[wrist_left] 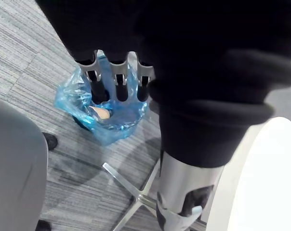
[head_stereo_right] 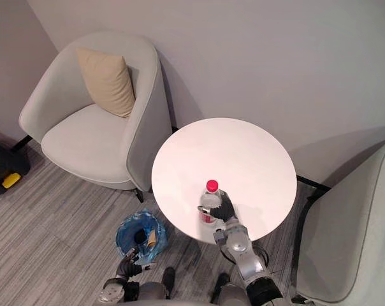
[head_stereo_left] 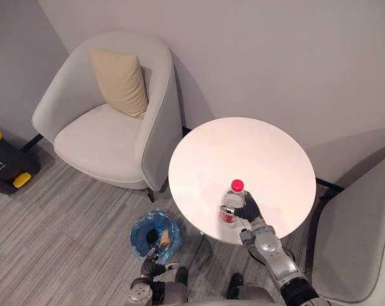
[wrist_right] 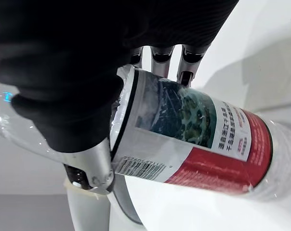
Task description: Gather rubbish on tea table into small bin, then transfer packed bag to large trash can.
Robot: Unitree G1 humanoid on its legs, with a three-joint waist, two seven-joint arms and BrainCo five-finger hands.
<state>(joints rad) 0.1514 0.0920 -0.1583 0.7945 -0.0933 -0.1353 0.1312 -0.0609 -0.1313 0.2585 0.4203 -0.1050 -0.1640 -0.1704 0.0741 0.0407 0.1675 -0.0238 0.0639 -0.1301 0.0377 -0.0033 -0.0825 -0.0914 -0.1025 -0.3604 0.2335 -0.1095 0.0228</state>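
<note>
- The right hand [head_stereo_left: 248, 208] is closing its fingers [wrist_right: 161, 54] and thumb round the plastic bottle [head_stereo_left: 231, 204], high on the red-and-white label.
- The bottle stands upright with its red cap [head_stereo_left: 237, 185] on, at the near edge of the round white tea table [head_stereo_left: 243, 150], in the lower middle of the frame.
- In the right wrist view the label lies against the hand's dark cover. I judge this a grip still closing, and not yet firm enough to lift.
- The small bin [head_stereo_left: 139, 234], lined with a blue bag, sits on the floor at the lower left of the frame, just beside the table's edge. A tan piece of rubbish [wrist_left: 101, 113] lies inside.
- The left hand [head_stereo_left: 152, 268] hangs low at the bottom of the frame, close by the bin, with straight fingers [wrist_left: 117, 79] that hold nothing.
- The step in hand looks to be carrying the bottle to the bin.
  - Lift it straight up clear of the table top and swing it towards the frame's left, past the table edge.
  - Lower it over the bag's mouth before letting go.
- The bag's mouth is open and much wider than the bottle, but release from low down with the bottle centred, or it may catch the rim and roll off.
- Keep the left hand out of the drop path.
- The bottle looks like the last piece on the table.
- A black container with a yellow lid [head_stereo_left: 0, 156] at the frame's left edge may be the large trash can for the bag.
</note>
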